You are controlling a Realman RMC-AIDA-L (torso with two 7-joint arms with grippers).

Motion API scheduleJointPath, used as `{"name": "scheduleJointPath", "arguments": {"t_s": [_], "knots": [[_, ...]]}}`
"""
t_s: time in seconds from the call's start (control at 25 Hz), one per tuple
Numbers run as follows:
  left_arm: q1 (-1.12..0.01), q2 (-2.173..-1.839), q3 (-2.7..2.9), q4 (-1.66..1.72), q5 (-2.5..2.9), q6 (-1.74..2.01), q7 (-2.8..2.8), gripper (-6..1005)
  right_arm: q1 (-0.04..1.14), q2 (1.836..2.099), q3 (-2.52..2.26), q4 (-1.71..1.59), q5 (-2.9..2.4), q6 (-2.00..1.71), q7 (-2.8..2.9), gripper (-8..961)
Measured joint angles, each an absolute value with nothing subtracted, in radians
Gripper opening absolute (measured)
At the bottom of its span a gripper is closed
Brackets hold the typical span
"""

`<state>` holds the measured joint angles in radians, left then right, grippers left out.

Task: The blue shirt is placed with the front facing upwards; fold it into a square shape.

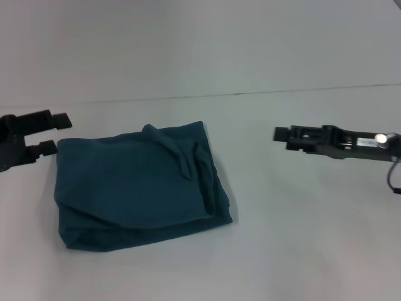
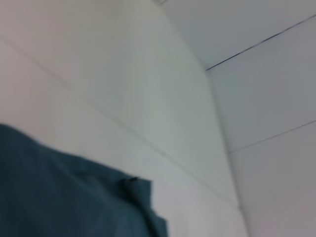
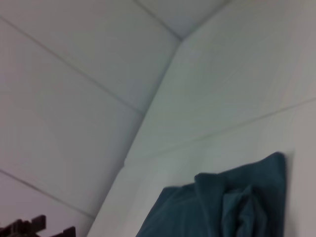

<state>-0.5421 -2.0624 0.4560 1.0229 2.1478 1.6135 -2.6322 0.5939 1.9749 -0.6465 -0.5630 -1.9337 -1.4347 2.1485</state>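
Head view: one shirt [image 1: 135, 185], folded to a rough square on the table [image 1: 301, 232], bare room all round. Left gripper [image 1: 55, 133] beside its far left corner, fingers apart, empty. Right gripper [image 1: 280, 134] well apart; cannot tell. Left wrist: shirt edge [image 2: 64, 197]. Right wrist: shirt corner [image 3: 227, 207].

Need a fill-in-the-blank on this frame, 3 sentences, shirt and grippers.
1. The blue shirt lies folded into a rough ____ on the table.
2. The left gripper is ____, fingers apart, at the shirt's left edge.
3. The right gripper hovers off the shirt's ____ side, holding no cloth.

Missing words: square; open; right
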Motion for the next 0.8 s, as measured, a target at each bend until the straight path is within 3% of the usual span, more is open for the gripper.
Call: {"name": "scheduleJointPath", "arguments": {"t_s": [0.16,0.28,0.36,0.6,0.8], "knots": [[-0.523,-2.060,0.438,1.022,2.093,1.635,-2.612,729,0.694,1.958,-0.770,-0.564,-1.971,-1.392,2.293,747],[-0.514,-2.060,0.411,1.022,2.069,1.652,-2.596,776,0.791,1.965,-0.833,-0.561,-2.044,-1.378,2.408,747],[-0.506,-2.062,0.393,1.022,2.055,1.667,-2.590,794,0.852,1.988,-0.864,-0.560,-2.092,-1.351,2.466,747],[-0.492,-2.066,0.384,1.030,2.020,1.686,-2.586,803,0.970,2.091,-0.916,-0.547,-2.129,-1.150,2.541,747],[-0.491,-2.062,0.358,1.030,1.987,1.689,-2.583,802,1.043,2.106,-1.030,-0.384,-2.012,-0.949,2.531,747]]}}
